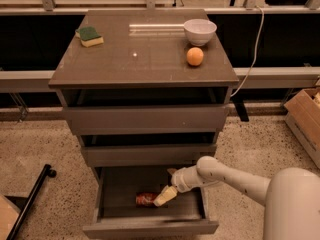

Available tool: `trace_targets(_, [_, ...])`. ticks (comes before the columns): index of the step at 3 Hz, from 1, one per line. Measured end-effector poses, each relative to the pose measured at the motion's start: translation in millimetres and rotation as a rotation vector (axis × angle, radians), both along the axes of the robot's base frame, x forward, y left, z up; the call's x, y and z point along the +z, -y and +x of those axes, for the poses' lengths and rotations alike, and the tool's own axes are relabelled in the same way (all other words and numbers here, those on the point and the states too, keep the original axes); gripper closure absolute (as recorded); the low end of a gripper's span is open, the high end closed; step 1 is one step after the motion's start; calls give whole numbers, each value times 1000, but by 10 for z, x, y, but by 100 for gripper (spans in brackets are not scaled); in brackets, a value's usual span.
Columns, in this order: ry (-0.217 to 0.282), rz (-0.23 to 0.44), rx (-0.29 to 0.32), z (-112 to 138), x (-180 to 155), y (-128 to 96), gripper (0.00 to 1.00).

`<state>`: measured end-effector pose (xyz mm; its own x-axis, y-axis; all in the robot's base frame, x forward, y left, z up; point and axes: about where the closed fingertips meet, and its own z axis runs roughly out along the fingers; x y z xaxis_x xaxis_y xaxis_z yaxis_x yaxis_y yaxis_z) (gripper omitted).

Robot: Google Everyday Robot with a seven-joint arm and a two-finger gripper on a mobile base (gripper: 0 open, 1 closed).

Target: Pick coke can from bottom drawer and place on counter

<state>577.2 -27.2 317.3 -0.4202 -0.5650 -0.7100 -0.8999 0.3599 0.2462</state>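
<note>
Though sideways, coke can (146, 199) beside claw (164, 197).

Cream hand (165, 196) sits in the grey-brown bottom drawer (150, 229) beside the red coke can (145, 199).

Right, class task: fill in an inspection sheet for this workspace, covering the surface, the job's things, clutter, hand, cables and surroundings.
Surface: counter, glossy, with three items on it.
Job's things: coke can lies on its side in the open bottom drawer; not yet on the counter.
Clutter: sponge back left, bowl back right, orange just in front of the bowl, all on the counter.
Hand: hand is down inside the bottom drawer, at the can's right end; whether it holds the can is unclear.
Cables: one cable hangs down to the right of the counter.
Surroundings: speckled floor, cardboard box at right, black pole lower left.
</note>
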Motion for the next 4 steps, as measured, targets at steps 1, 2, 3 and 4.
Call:
trace_targets(1, [-19, 22, -5, 14, -170, -107, 0])
trace_targets(2, [-29, 55, 8, 104, -425, -251, 0])
trace_targets(3, [-62, 76, 5, 182, -830, -375, 0])
trace_targets(4, [-84, 84, -13, 210, -1137, -446, 0])
